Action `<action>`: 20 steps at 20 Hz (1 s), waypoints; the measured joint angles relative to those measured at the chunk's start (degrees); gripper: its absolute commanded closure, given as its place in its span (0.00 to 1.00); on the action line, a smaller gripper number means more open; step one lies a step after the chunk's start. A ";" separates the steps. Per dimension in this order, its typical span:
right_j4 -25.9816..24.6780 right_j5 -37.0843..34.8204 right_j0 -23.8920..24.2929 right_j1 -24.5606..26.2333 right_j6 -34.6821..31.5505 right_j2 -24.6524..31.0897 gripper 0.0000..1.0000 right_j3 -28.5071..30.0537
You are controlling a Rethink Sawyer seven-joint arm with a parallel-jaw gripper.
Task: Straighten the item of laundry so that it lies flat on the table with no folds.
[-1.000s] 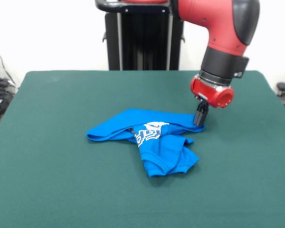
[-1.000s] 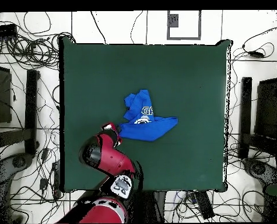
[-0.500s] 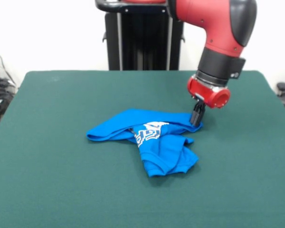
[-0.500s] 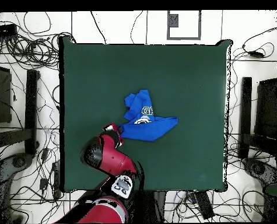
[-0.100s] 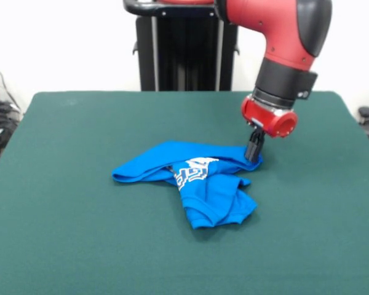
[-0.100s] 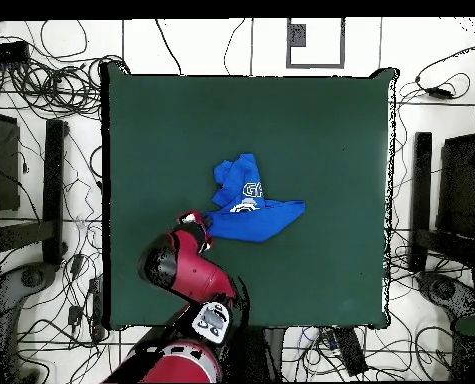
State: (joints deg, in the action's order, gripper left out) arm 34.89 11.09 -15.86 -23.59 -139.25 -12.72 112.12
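Since the earlier frame the hand (image 5: 253, 153) has shifted slightly toward the garment's corner; the item of laundry (image 5: 197, 181) has not moved. It lies crumpled near the middle of the tabletop (image 5: 67, 233), folded over itself, white lettering partly showing. The hand's dark fingertips meet the garment's corner, in the front view its right end. The hand is closed; whether it holds the fabric cannot be told. The red arm (image 6: 181, 268) reaches in from the tabletop's edge.

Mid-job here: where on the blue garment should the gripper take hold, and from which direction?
Probably the pointed corner of the blue garment where the gripper already sits, coming straight down from above. That tip lies thin on the table, clear of the bunched folds in the middle, so pulling it outward, away from the folds, should spread the cloth.
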 measured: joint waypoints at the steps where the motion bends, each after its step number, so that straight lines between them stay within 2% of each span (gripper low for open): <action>1: 0.00 -0.06 -0.03 -0.40 0.00 -0.16 1.00 0.27; 5: -0.92 -2.87 -0.46 -3.98 0.00 -2.24 1.00 1.93; 12: -5.34 -14.87 -1.63 -12.91 0.00 -7.50 1.00 3.63; 16: -7.12 -16.20 -0.96 -16.00 0.00 -8.09 1.00 4.50; 20: -9.83 -13.89 1.69 -17.00 0.00 -7.36 1.00 5.50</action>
State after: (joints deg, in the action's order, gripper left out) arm 25.06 -2.80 -14.17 -40.60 -139.25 -20.08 117.62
